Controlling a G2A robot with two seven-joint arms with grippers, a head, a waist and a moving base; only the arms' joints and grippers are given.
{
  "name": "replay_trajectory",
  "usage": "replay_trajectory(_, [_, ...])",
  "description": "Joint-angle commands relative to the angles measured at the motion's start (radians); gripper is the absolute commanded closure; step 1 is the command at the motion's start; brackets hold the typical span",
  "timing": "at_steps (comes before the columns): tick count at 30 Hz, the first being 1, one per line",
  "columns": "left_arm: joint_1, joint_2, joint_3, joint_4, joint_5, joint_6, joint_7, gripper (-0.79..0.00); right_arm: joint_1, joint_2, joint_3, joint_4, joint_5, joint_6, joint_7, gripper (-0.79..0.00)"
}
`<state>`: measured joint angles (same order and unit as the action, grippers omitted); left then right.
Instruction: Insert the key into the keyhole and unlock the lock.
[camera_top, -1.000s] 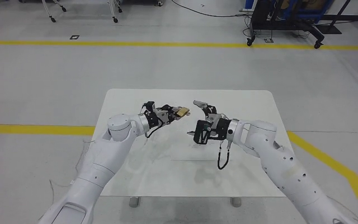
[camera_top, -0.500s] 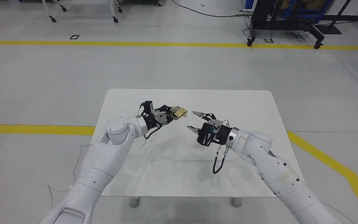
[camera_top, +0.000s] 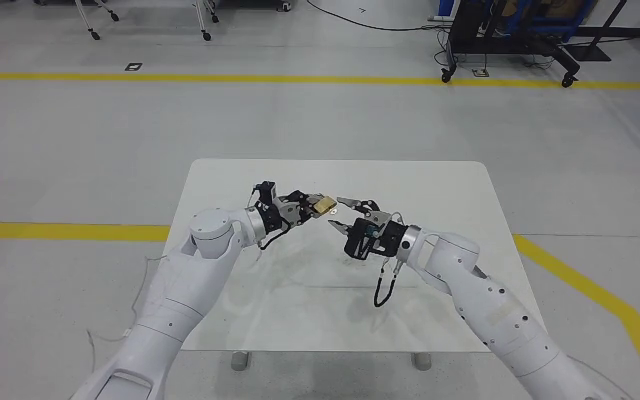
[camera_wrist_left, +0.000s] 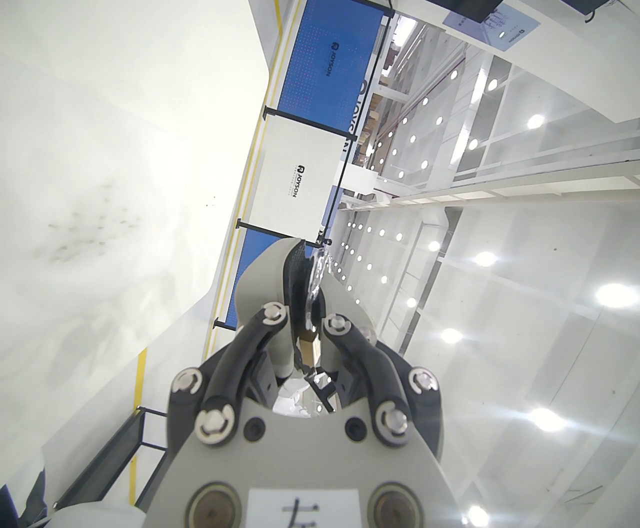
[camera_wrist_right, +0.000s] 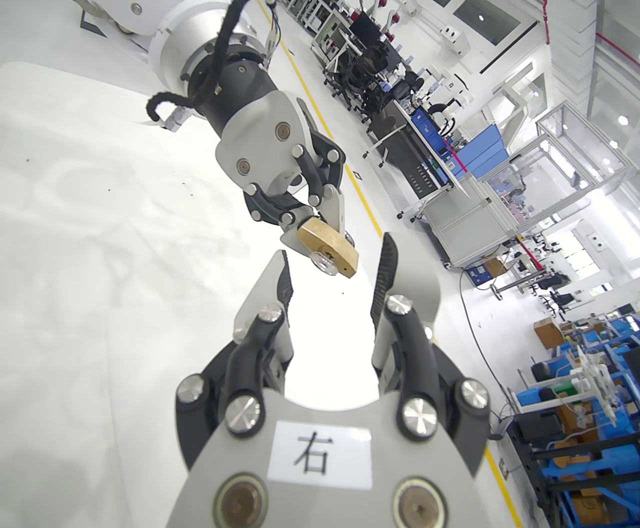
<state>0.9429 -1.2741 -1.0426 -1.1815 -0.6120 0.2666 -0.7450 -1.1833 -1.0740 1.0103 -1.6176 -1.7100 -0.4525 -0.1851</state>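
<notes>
over the table (camera_top: 320, 300), left gripper (camera_wrist_right: 317, 231) pinches lock (camera_wrist_right: 330, 250); right gripper (camera_wrist_right: 336, 259) gapes.

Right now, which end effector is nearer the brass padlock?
Left. The left end effector is shut on the padlock, gripping it directly. The right end effector is open, with its fingertips just short of the padlock and not touching it.

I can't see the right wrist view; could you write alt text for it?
A brass padlock is gripped in the left tool above a white table. The right tool, open and empty, points at it from close by.
</notes>
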Motion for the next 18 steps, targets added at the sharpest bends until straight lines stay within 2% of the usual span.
replay_trajectory(1, [0.000, 0.000, 0.000, 0.000, 0.001, 0.001, -0.001, 0.000, 0.003, -0.002, -0.004, 0.005, 0.002, -0.001, 0.001, -0.326])
replay_trajectory(7, [-0.001, 0.000, 0.002, -0.001, 0.012, 0.000, -0.008, 0.000, 0.010, -0.007, -0.007, 0.020, 0.003, -0.003, 0.006, -0.268])
replay_trajectory(12, [-0.001, -0.001, 0.004, -0.002, 0.019, 0.002, -0.010, 0.000, 0.010, -0.009, -0.008, 0.023, 0.004, -0.009, 0.013, -0.006])
replay_trajectory(18, [-0.002, -0.001, 0.004, -0.003, 0.028, -0.001, -0.014, 0.000, 0.008, -0.013, -0.005, 0.027, 0.018, -0.011, 0.015, 0.000])
